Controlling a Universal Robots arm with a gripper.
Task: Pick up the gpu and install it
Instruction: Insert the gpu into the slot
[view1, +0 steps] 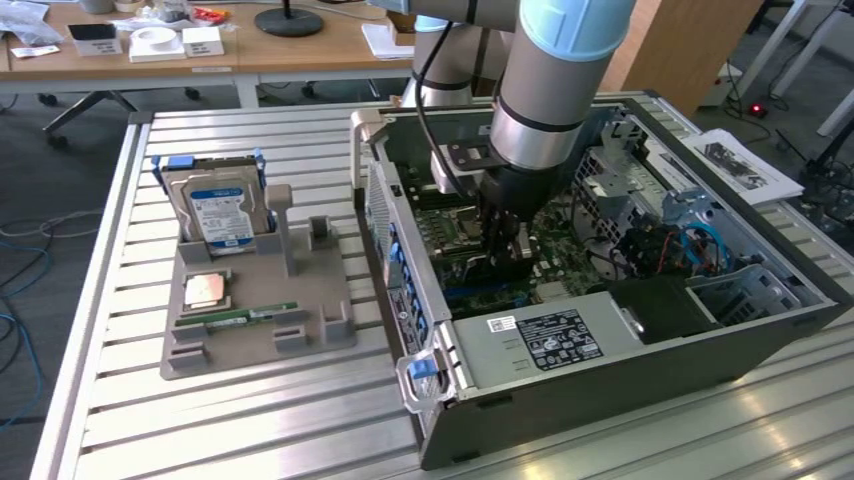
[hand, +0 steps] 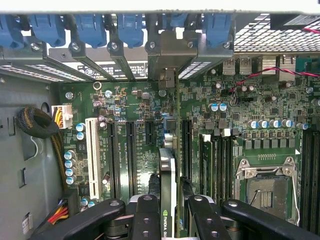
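**Graphics card held edge-on above the motherboard slots**

On the exterior view's left, a grey plastic parts stand (view1: 254, 310) holds a boxy silver hard drive with a blue label (view1: 222, 212) and a narrow green memory stick (view1: 250, 315). To the right lies the open dark-grey computer case (view1: 641, 330), the arm reaching inside. In the wrist view, the black gripper (hand: 169, 207) is clamped on the thin dark gpu (hand: 168, 190), fingers (hand: 146, 217) pressing both faces. The card's long axis runs parallel to the black expansion slots (hand: 131, 150) of the green motherboard (hand: 150, 110), silver bracket end towards the case's rear wall.
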